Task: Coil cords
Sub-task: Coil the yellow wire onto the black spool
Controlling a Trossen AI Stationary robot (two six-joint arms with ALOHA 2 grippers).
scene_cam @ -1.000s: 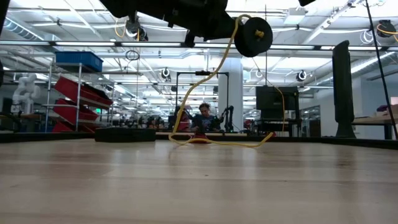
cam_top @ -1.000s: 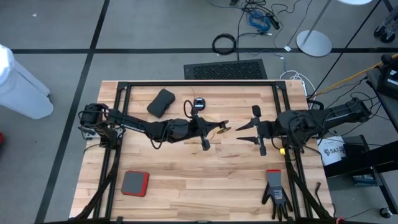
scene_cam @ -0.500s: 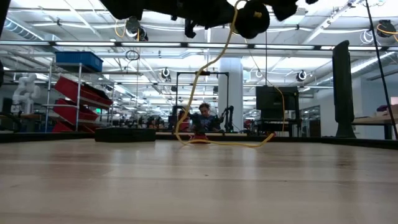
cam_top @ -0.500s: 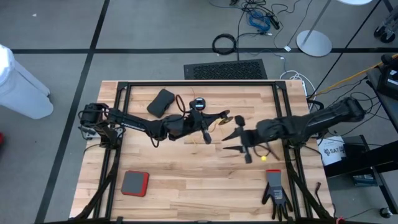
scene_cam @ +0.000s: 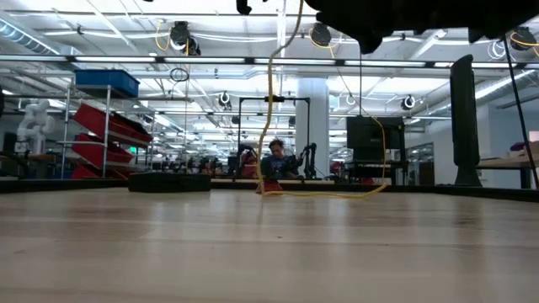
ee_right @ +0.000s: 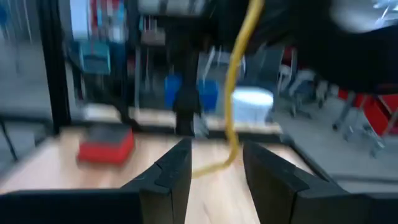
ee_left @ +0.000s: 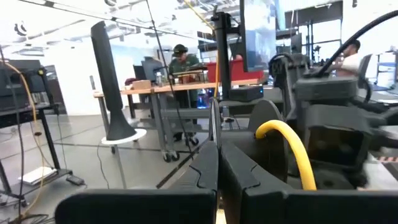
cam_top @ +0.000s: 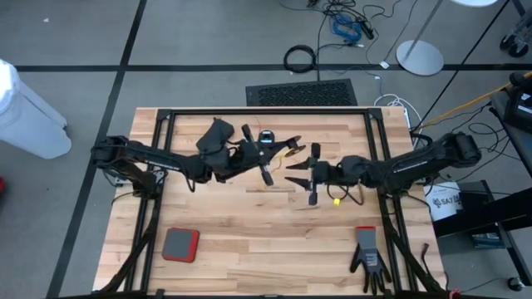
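The yellow cord (scene_cam: 271, 101) hangs from above down to the table, and its tail (scene_cam: 337, 194) lies along the wood. Its black reel (ee_left: 268, 127) is up in the air at my left gripper (ee_left: 217, 154), which is shut and points toward the table's right, above the table's middle (cam_top: 293, 143). My right gripper (cam_top: 291, 171) stands open just to its right and nearer, fingers level. The cord (ee_right: 233, 81) hangs beyond the gap of my right gripper (ee_right: 221, 165). A small round dark device lies on the table just beyond my left gripper. My left gripper pinches a thin dark edge (ee_left: 213, 121) of the reel between its two fingertips; the edge stands upright out of them. The fingers come level from the table's left, tipped a little up. The reel is lifted clear, and the cord arches over it (ee_left: 286, 134) and hangs below.
A black pouch (cam_top: 218, 133) lies at the far left of the table, a red pad (cam_top: 180, 244) at the near left, a black glove (cam_top: 368, 257) at the near right. A black frame (cam_top: 266, 111) runs round the table.
My left gripper has risen and tipped upward, carrying the reel out of the top of the low view. The cord's hanging part now runs nearly straight down and the loop on the table has been drawn out. My right gripper has sunk, levelled and gone left toward the cord.
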